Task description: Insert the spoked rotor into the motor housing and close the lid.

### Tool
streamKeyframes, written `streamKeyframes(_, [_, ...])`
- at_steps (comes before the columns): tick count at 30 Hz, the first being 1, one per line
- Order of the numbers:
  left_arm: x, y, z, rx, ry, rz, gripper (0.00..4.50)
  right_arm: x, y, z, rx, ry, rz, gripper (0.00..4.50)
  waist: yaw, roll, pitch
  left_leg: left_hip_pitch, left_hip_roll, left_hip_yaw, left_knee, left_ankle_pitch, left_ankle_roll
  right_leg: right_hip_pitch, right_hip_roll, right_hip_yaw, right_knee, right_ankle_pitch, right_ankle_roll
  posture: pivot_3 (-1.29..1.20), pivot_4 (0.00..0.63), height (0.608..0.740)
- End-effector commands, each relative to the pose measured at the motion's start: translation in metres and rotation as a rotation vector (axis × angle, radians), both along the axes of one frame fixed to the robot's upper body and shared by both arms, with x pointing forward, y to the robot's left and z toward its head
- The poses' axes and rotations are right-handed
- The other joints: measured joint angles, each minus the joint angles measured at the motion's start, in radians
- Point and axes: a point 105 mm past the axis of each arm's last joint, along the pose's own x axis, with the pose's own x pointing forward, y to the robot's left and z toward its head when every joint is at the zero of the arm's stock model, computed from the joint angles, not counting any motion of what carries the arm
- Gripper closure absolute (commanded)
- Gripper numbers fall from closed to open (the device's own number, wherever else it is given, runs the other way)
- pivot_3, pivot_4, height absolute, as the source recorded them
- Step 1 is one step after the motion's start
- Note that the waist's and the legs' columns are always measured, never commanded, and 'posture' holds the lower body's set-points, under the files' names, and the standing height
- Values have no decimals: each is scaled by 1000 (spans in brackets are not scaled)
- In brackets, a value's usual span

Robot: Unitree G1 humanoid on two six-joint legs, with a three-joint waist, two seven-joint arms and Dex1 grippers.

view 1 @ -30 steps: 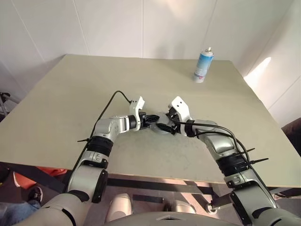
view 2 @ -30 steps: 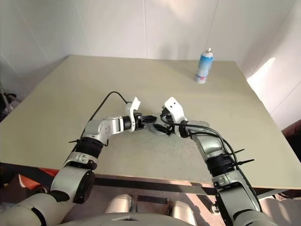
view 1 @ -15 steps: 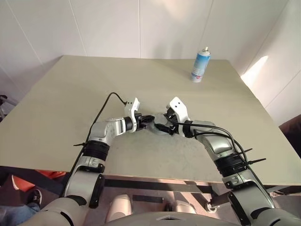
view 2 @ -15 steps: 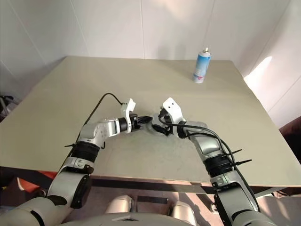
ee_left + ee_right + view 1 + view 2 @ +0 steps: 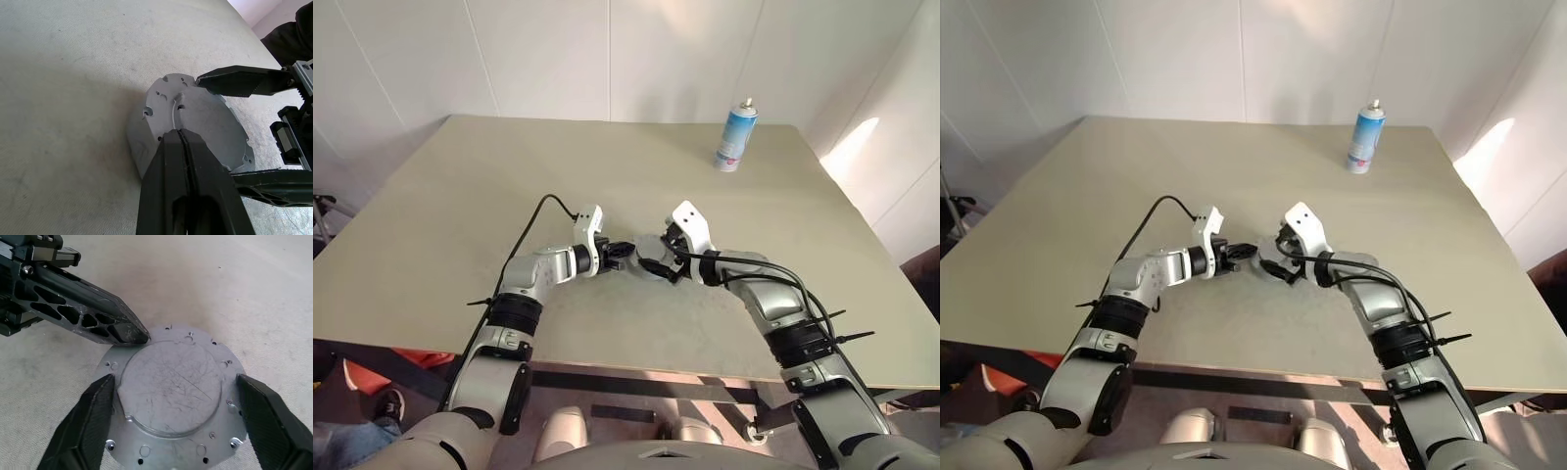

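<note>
Lid (image 5: 171, 396) is lying flat on motor housing mid-front, btwn both arms. Left gripper (image 5: 182, 142), jaws pressed together, is touching lid's rim. Right gripper (image 5: 176, 426), jaws wide, is straddling lid w/o gripping. Spray can (image 5: 736, 135) is standing far back.

No text you can read anywhere, spray can (image 5: 736, 136) at one o'clock on the table (image 5: 460, 215) has a label too small to make out

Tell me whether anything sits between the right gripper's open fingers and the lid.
Nothing visible does. The right gripper straddles the lid with its fingers right at the edges. The shut left gripper only meets the lid's left rim.
</note>
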Motion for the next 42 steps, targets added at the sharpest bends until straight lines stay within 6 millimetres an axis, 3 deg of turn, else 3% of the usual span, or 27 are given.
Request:
streamKeyframes(1, [-8,1,-22,52,77,-6,4500,-9,-9,-8,-12,69,-13,14,1,-1,0,0,-1,0,-3,0,0,0,0,1,0,0,0,0,0,740])
streamKeyframes(5, [-8,1,-21,53,75,-9,4500,-14,-5,21,59,19,32,14,4,-3,-2,-6,-1,2,-7,1,0,0,0,4,2,6,-2,0,0,740])
streamKeyframes(8, [-8,0,-21,53,73,-11,4500,-15,-4,47,161,10,34,14,14,-4,-3,-11,-6,3,-2,-2,6,-8,0,15,15,38,-16,0,0,740])
streamKeyframes(11, [-8,0,-21,52,71,-10,4500,-13,-8,66,224,4,10,14,23,-2,-4,-25,-5,3,-4,2,8,-27,2,16,26,32,-21,0,0,740])
streamKeyframes(13, [-7,0,-21,49,71,-10,4500,-11,-10,73,250,5,0,14,24,-3,-4,-37,-5,2,9,1,9,-40,2,22,43,25,-18,0,0,740])
streamKeyframes(20, [-8,-5,-11,-8,48,-29,4500,-9,-9,67,232,22,-17,14,24,-2,-3,-45,-5,1,19,-3,14,-44,2,27,50,17,-23,0,0,740])
streamKeyframes(32, [-2,-1,3,-77,-2,-5,4500,-7,-9,62,218,22,-30,14,23,-5,0,-44,-4,1,25,-1,12,-41,2,28,54,18,-22,0,0,740])
streamKeyframes(42, [13,19,32,-214,-68,85,4500,-7,-8,58,217,23,-29,14,22,-5,0,-46,-4,1,27,-2,12,-43,2,28,55,18,-22,0,0,740])
